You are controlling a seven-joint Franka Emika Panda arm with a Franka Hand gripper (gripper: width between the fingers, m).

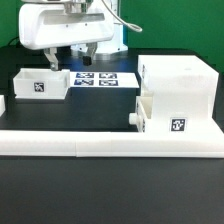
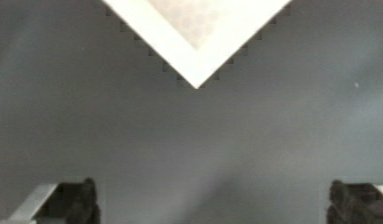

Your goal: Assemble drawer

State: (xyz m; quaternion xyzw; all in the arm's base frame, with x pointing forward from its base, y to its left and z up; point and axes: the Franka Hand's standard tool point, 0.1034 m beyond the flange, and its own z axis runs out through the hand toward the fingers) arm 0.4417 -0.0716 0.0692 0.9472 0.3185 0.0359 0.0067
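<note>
Exterior view. Top of the arm [image 1: 60, 25] cropped by the frame. Tool [image 1: 76, 58] half lost under the white wrist housing, only pale grey finger stubs showing; hard to judge its spread from here. Far side of the casing [image 1: 178, 85] out of sight. Inside of the seated tray [image 1: 158, 118] also hidden; partway in the casing, knob [image 1: 133, 118] facing the exterior view's left. Loose tray [image 1: 40, 84] on the bench [image 1: 100, 190], open top up, tag on its near face, just below the tool and toward the exterior view's left of it. Touching or apart: cannot tell. Casing well off toward the exterior view's right of the tool. Marker board [image 1: 105, 80] flat between loose tray and casing. Wall [image 1: 110, 145] along the front, a short leg of it at the exterior view's left edge, casing just behind it. Bare bench between loose tray and wall, and again in front of the wall.

Wrist view. Fingertips [image 2: 63, 203] only at the frame's edge, cropped and blurred. Spread wide, nothing between them: tool open and empty. One white pointed corner [image 2: 193, 35] ahead, the rest cut off; cannot tell which part it belongs to. Dark bare bench between corner and fingertips, no contact.
</note>
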